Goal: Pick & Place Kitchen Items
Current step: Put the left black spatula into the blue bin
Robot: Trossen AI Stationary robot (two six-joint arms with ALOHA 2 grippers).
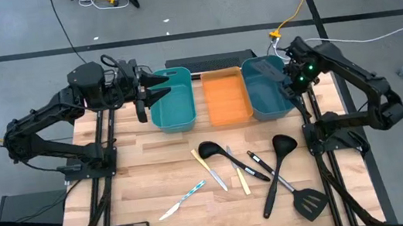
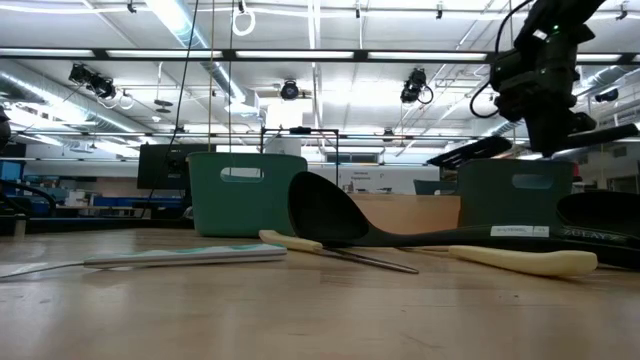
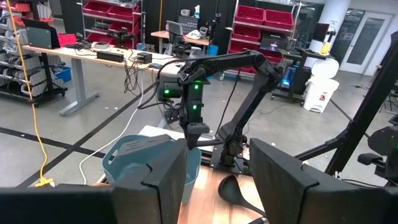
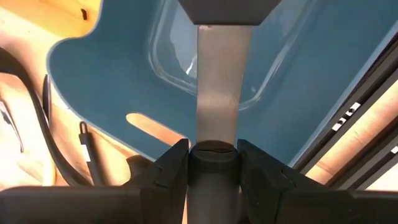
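Right gripper (image 4: 212, 163) grips a spatula (image 4: 217, 74) — apparently clear above the right bin's (image 1: 267, 89) rim.

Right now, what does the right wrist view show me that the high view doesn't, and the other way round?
Only the right wrist view: a close-up of the right gripper shut on a black spatula, its flat blade hanging over the bin's inside. Only the high view: the left gripper open, empty, over the left teal bin, the orange tray, and the loose utensils on the table. Both: the right teal bin under the right gripper.
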